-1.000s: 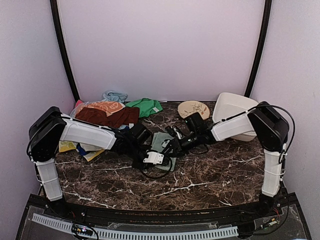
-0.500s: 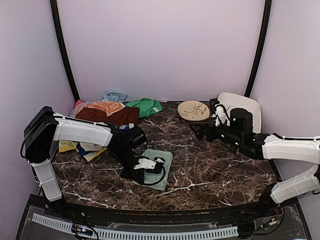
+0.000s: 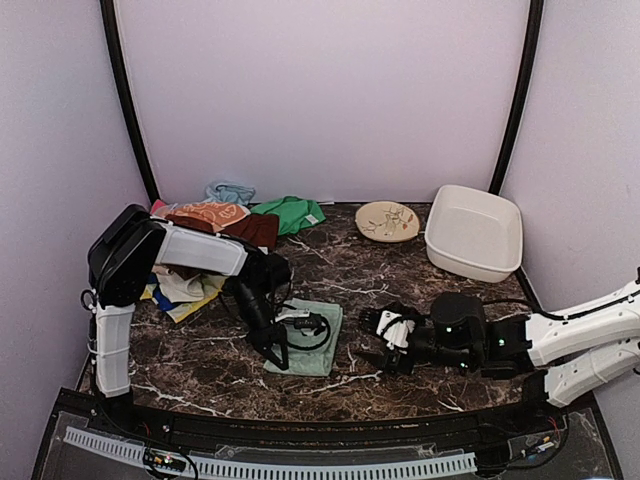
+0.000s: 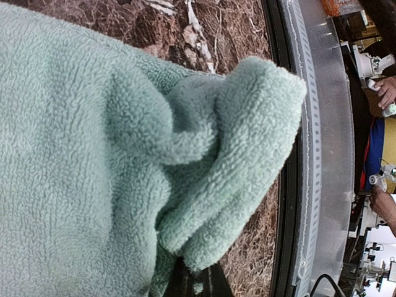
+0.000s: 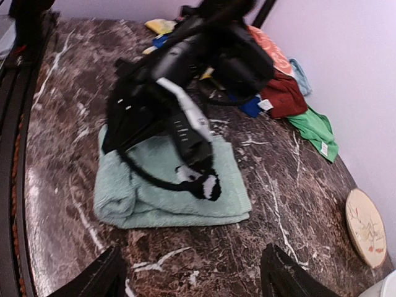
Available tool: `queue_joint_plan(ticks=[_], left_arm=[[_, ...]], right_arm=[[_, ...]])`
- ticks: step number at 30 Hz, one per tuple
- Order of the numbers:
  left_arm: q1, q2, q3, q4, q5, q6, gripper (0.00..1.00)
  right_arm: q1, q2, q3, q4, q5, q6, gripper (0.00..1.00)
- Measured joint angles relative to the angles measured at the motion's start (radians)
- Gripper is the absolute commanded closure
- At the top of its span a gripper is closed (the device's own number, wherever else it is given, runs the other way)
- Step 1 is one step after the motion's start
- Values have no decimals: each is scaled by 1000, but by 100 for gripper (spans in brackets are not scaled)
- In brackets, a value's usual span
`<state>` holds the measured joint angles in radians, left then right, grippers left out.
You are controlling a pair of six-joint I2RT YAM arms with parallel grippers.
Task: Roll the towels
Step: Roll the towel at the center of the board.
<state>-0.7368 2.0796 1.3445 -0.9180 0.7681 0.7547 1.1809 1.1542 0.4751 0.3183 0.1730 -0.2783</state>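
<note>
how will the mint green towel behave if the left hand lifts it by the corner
Probably floppy: the mint-green towel folds and bunches where the left hand pinches its corner. Its fuzzy pile suggests good grip, so it is unlikely to slip. The rest would likely sag and drag across the table.

White-shelled arms (image 3: 197,250), black joints (image 3: 122,262), looping cables (image 3: 318,335)

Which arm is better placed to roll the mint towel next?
Left. The left gripper is shut on the near corner of the mint-green towel, with a fold bunched up there. The right gripper is open beside the towel, apart from it.
</note>
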Motion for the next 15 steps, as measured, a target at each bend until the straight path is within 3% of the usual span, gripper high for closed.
queue_joint_plan(ticks=[6, 15], left_arm=[[9, 38, 29, -39, 32, -8, 100], [19, 63, 42, -59, 59, -20, 100]], right_arm=[[196, 151, 50, -19, 94, -207, 38], [236, 512, 263, 28, 96, -446, 51]])
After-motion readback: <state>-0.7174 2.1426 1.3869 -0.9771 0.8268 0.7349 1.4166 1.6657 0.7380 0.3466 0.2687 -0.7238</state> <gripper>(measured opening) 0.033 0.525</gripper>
